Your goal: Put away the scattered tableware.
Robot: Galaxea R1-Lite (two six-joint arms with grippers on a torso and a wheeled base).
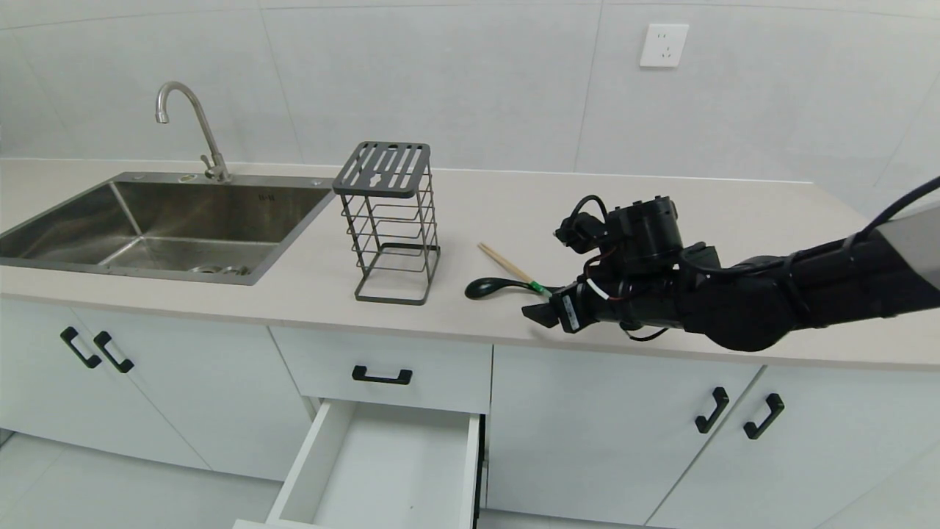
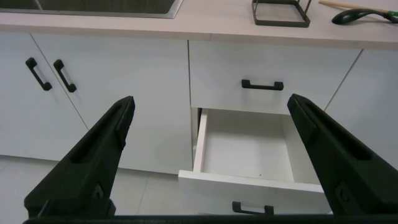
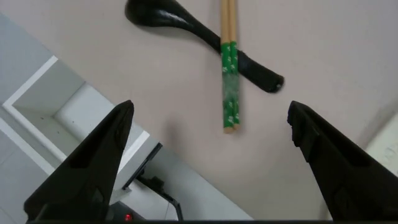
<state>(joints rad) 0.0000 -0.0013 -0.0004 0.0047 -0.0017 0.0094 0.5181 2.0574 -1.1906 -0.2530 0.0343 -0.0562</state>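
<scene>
Right of the sink [image 1: 183, 209], a wire rack [image 1: 389, 220] is seen. Further right, a black spoon [image 1: 486, 288] is crossed at its handle by green-ended chopsticks [image 1: 505, 264] on the countertop [image 1: 734, 213]. The right gripper [image 1: 540, 312] is held wide just beside them. The left gripper [image 2: 211, 106], equally wide, is faced toward the open drawer [image 2: 245, 146].

A black spoon [image 1: 485, 287] is lying on the counter [image 1: 514, 213], with chopsticks [image 1: 507, 267] lying across its handle. The right gripper [image 1: 542, 313] is hanging just beside their green ends, near the counter's front edge. A wire rack [image 1: 389, 220] is standing between spoon and sink [image 1: 147, 228]. Below, a drawer [image 1: 382, 470] is sitting open.
</scene>
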